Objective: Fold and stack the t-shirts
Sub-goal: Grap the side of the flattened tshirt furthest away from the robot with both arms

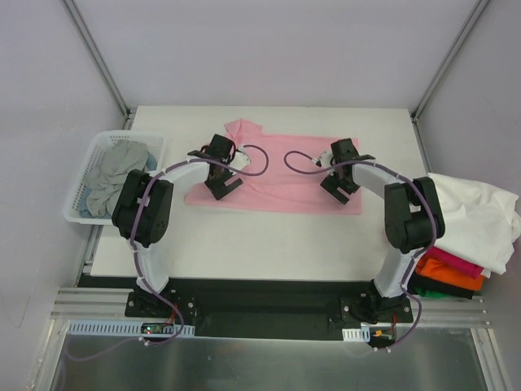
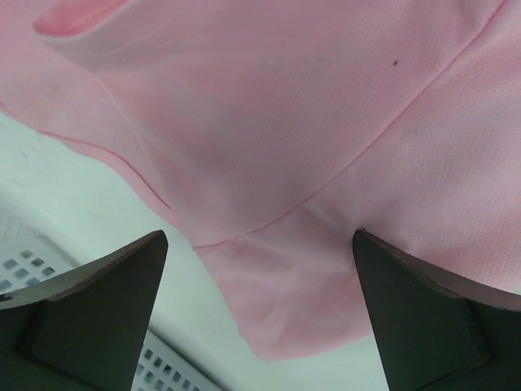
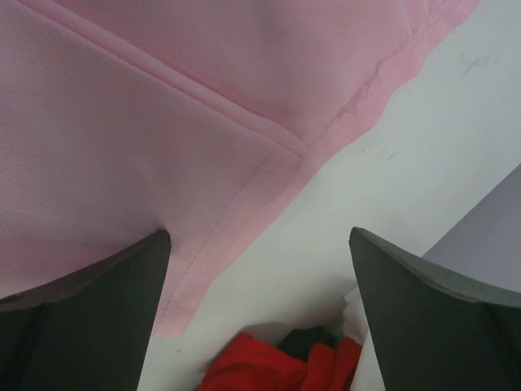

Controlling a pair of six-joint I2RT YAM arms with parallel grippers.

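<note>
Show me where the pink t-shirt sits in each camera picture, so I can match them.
Top external: pink t-shirt lies spread flat at mid-picture.
Left wrist: pink t-shirt fills the top and right.
Right wrist: pink t-shirt fills the upper left.
Shared landmark: the white table, bare beside the shirt in every view.

pink shirt (image 1: 277,186); grey shirt (image 1: 114,175); white lattice basket (image 1: 75,217).
</note>
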